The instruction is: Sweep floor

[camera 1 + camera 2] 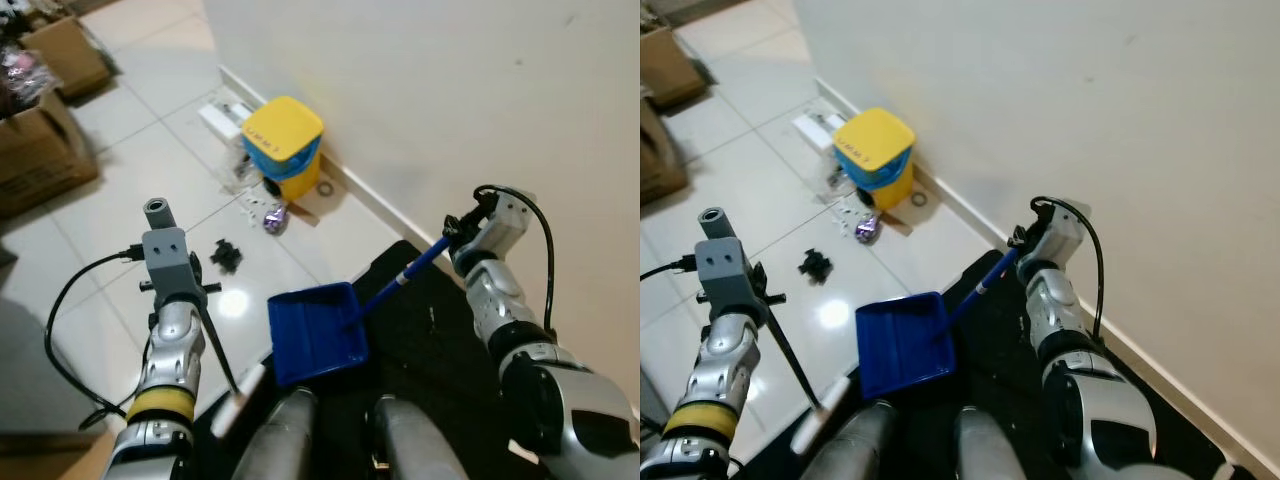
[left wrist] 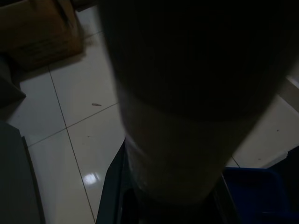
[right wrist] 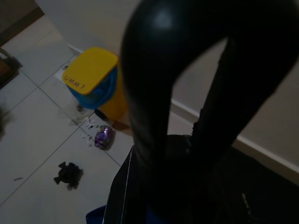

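Note:
My right gripper [image 1: 452, 238] is shut on the top of the blue handle of a blue dustpan [image 1: 315, 335]. The pan rests at the edge of a black mat [image 1: 430, 320], its mouth toward the tiles. My left gripper [image 1: 192, 292] is shut on a thin black brush handle [image 1: 220, 350] that slants down to a white end [image 1: 240, 397] by my legs. On the tiles ahead lie a black clump of debris [image 1: 227, 256], a purple wrapper [image 1: 275, 218] and white scraps [image 1: 245, 200]. In the left wrist view the handle is a dark blur.
A yellow bin with a blue liner [image 1: 283, 145] stands against the cream wall [image 1: 450, 90] and its skirting. Cardboard boxes [image 1: 40, 150] sit at the far left. A black cable [image 1: 60, 320] loops beside my left arm. Pale tiles [image 1: 130, 180] lie open between boxes and bin.

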Motion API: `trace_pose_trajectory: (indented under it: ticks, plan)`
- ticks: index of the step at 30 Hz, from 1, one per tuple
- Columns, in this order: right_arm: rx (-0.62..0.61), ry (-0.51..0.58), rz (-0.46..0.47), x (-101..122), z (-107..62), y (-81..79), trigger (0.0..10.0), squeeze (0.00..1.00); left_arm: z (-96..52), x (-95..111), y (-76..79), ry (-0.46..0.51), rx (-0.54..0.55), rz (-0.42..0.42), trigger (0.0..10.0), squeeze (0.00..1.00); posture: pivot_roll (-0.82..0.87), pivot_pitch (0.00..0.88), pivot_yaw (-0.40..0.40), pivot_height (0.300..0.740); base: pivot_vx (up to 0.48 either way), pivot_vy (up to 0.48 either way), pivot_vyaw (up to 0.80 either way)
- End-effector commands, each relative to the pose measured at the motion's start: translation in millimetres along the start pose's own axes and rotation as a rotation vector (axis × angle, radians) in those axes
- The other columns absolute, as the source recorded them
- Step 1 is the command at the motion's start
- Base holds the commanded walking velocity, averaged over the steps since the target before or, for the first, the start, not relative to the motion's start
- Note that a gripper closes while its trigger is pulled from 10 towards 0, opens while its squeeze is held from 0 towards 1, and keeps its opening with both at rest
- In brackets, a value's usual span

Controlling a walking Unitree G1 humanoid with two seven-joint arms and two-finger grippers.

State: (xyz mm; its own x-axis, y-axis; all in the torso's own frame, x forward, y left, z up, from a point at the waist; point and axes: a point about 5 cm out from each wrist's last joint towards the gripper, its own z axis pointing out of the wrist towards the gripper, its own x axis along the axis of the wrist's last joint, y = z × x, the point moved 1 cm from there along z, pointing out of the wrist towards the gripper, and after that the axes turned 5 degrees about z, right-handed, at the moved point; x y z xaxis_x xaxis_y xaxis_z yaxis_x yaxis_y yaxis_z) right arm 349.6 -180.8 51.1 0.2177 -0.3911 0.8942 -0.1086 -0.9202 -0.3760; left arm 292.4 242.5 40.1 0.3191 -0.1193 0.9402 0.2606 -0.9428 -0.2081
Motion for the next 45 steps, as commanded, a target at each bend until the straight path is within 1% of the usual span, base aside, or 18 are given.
trace_pose_trajectory:
  ticks: [1,4,5,9,16,25,38,41,43,45]
  plan:
    - [0.026,-0.009,0.0,0.4,1.3,-4.3,10.0,0.0,-0.2,-1.0,-8.3,-0.017,-0.015,-0.024,10.0,0.0,0.12,0.111,-0.063,0.74,0.0,0.0,0.8]
    - [0.03,-0.011,0.001,0.2,1.5,-4.9,10.0,0.0,-0.5,-0.8,-8.0,-0.013,-0.022,-0.044,10.0,0.0,0.12,0.111,-0.064,0.74,0.0,0.0,0.8]
    - [0.037,-0.014,0.0,0.1,1.7,-5.9,10.0,0.0,-1.4,4.2,-10.9,0.047,0.014,-0.019,10.0,0.0,0.12,0.111,-0.064,0.74,0.0,0.0,0.8]
    - [0.049,-0.019,-0.003,-0.1,2.0,-7.7,10.0,0.0,-1.9,3.2,-9.9,0.035,0.014,-0.027,10.0,0.0,0.12,0.111,-0.069,0.74,0.0,0.0,0.8]
    - [0.09,-0.03,-0.007,-0.5,2.8,-12.6,10.0,0.0,-3.1,3.4,-14.0,0.028,0.043,-0.077,10.0,0.0,0.12,0.109,-0.07,0.74,0.0,0.0,0.8]
    - [0.111,-0.038,-0.007,-1.1,3.1,-15.3,10.0,0.0,-3.0,5.5,-12.2,0.043,0.025,-0.06,10.0,0.0,0.12,0.105,-0.068,0.74,0.0,0.0,0.8]
    - [0.174,-0.052,-0.034,-3.1,3.2,-23.6,10.0,0.0,-2.5,7.5,-11.8,0.044,0.021,-0.066,10.0,0.0,0.12,0.089,-0.072,0.74,0.0,0.0,0.8]
    - [0.205,-0.053,-0.047,-5.1,2.4,-27.7,10.0,0.0,-2.1,9.2,-12.3,0.054,0.025,-0.055,10.0,0.0,0.12,0.087,-0.071,0.74,0.0,0.0,0.13]
    - [0.209,-0.054,-0.048,-6.6,1.8,-28.3,10.0,0.0,-1.4,11.6,-13.5,0.064,0.043,-0.034,10.0,0.0,0.12,0.087,-0.07,0.74,0.0,0.0,0.0]
    - [0.211,-0.052,-0.04,-7.1,1.4,-28.1,10.0,0.0,0.6,14.9,-16.6,0.069,0.085,-0.041,10.0,0.0,0.11,0.087,-0.068,0.74,0.0,0.0,0.0]
